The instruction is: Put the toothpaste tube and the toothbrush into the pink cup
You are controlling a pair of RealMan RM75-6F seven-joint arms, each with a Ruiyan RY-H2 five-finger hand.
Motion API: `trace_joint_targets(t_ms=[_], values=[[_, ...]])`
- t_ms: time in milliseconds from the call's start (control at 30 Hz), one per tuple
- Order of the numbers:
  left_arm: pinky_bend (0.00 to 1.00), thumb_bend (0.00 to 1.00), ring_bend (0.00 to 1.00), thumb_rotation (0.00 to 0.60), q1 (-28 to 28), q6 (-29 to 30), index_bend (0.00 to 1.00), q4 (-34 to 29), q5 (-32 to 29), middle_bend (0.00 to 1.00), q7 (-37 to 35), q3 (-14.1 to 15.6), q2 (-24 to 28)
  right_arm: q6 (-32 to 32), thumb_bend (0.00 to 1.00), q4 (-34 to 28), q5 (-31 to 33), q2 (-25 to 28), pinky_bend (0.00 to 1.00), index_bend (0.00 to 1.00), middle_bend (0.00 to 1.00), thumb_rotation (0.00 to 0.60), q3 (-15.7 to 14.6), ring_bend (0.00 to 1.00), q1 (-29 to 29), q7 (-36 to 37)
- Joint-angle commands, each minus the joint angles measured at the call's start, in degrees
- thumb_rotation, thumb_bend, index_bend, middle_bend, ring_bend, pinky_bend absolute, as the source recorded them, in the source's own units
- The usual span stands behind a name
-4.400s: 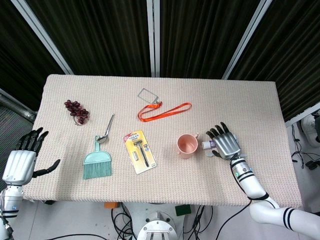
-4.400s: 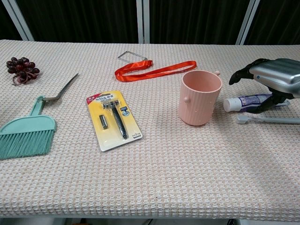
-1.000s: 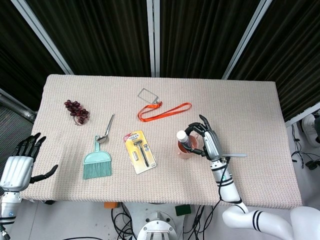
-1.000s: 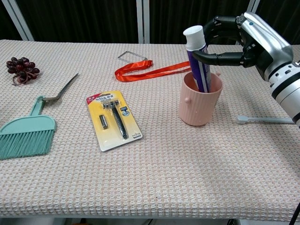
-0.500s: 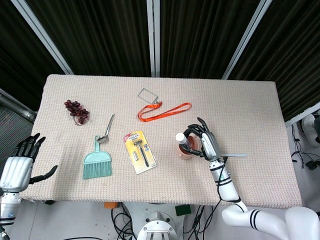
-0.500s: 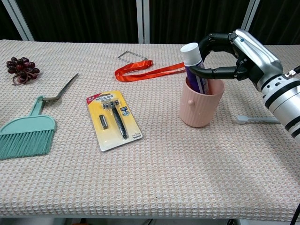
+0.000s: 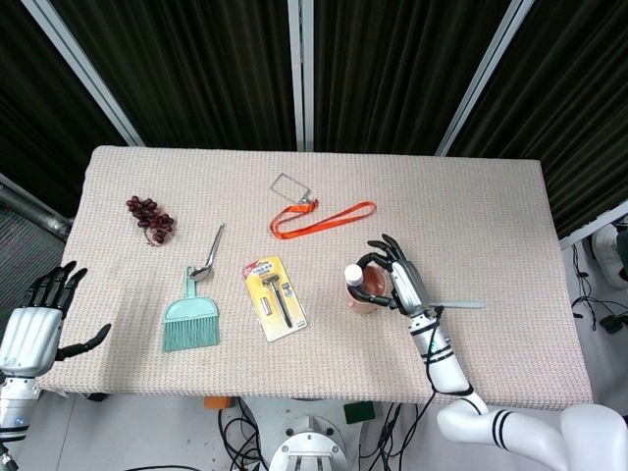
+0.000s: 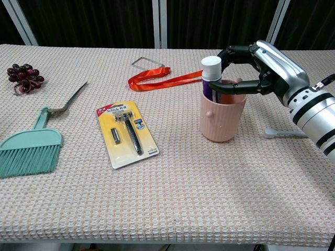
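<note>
The pink cup [image 8: 222, 117] [image 7: 361, 297] stands right of the table's centre. The toothpaste tube [image 8: 211, 70] [image 7: 354, 276] is upright in it, white cap up and sticking out above the rim. My right hand [image 8: 267, 65] [image 7: 400, 285] hovers over the cup's right side, its fingers curled around the tube at rim height and holding it. The toothbrush [image 8: 285, 133] [image 7: 459, 305] lies flat on the cloth just right of the cup, partly hidden under my right forearm. My left hand [image 7: 34, 329] hangs off the table's left edge, fingers spread and holding nothing.
A razor pack [image 8: 126, 133] lies left of the cup, with an orange lanyard [image 8: 172, 79] behind it. Further left are a teal hand brush [image 8: 29, 149], a metal spoon [image 7: 209, 253] and a bunch of grapes [image 8: 22, 76].
My right hand picked the tube up from the cloth, carried it over the cup and has been lowering it; the tube now sits deeper in the cup. The left hand barely moved.
</note>
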Motion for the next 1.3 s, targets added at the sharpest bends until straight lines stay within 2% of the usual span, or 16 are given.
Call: trace_joint_targets(t_ms=[33,333,500,633,733,933,1000,1100,1200,1300], values=[[0.13,0.17,0.04,0.202,0.0,0.0,0.07,0.0,0.0,0.03,0.0,0.0,0.1,-0.1,0.53,0.0,0.0,0.1,0.0,0.52,0.44,0.6,-0.1,0.1,0.0,0.1],[0.13,0.17,0.04,0.214,0.1,0.2,0.07,-0.3,0.1,0.03,0.1,0.0,0.3,-0.1,0.48,-0.4,-0.6,1.0,0.0,0.39,0.35,0.6,-0.3,0.03,-0.3,1.7],[0.13,0.17,0.04,0.218,0.1,0.2,0.07,-0.5,0.2,0.03,0.2,0.0,0.3,-0.4,0.47,-0.9,-0.5,1.9,0.0,0.35,0.32,0.6,-0.6,0.02,-0.5,2.3],[0.13,0.17,0.04,0.223,0.2,0.3,0.07,-0.6,0.2,0.03,0.4,0.0,0.3,0.7,0.45,-1.6,-1.0,2.8,0.0,0.25,0.25,0.6,-0.5,0.0,-1.1,3.4],[0.13,0.17,0.04,0.222,0.2,0.3,0.07,-0.6,0.2,0.03,0.3,0.0,0.4,2.9,0.44,-2.3,-1.9,4.0,0.0,0.14,0.2,0.6,-0.5,0.0,-2.1,4.2],[0.13,0.17,0.04,0.223,0.3,0.6,0.07,-0.7,0.3,0.03,0.2,0.0,0.5,8.9,0.44,-5.6,-4.8,8.5,0.0,0.11,0.19,0.6,-1.3,0.0,-4.9,3.5],[0.13,0.17,0.04,0.225,0.4,0.7,0.07,-0.6,0.3,0.03,0.0,0.0,0.5,9.3,0.44,-7.4,-4.5,11.4,0.0,0.12,0.2,0.6,-1.8,0.0,-6.1,-2.9],[0.13,0.17,0.04,0.226,0.6,0.9,0.07,-0.4,0.4,0.03,-0.2,0.1,0.3,4.8,0.44,-12.8,-1.6,18.5,0.0,0.26,0.22,0.6,-4.6,0.01,-7.9,-19.8],[0.13,0.17,0.04,0.227,0.6,0.7,0.07,-0.3,0.4,0.03,-0.1,0.2,0.3,-0.7,0.45,-21.5,5.4,25.1,0.0,0.29,0.08,0.6,-6.7,0.0,-9.5,-34.2],[0.13,0.17,0.04,0.226,0.4,0.3,0.07,-0.3,0.5,0.03,-0.1,0.3,0.3,-3.0,0.46,-25.9,10.7,27.9,0.0,0.27,0.03,0.6,-7.7,0.0,-10.5,-40.3]])
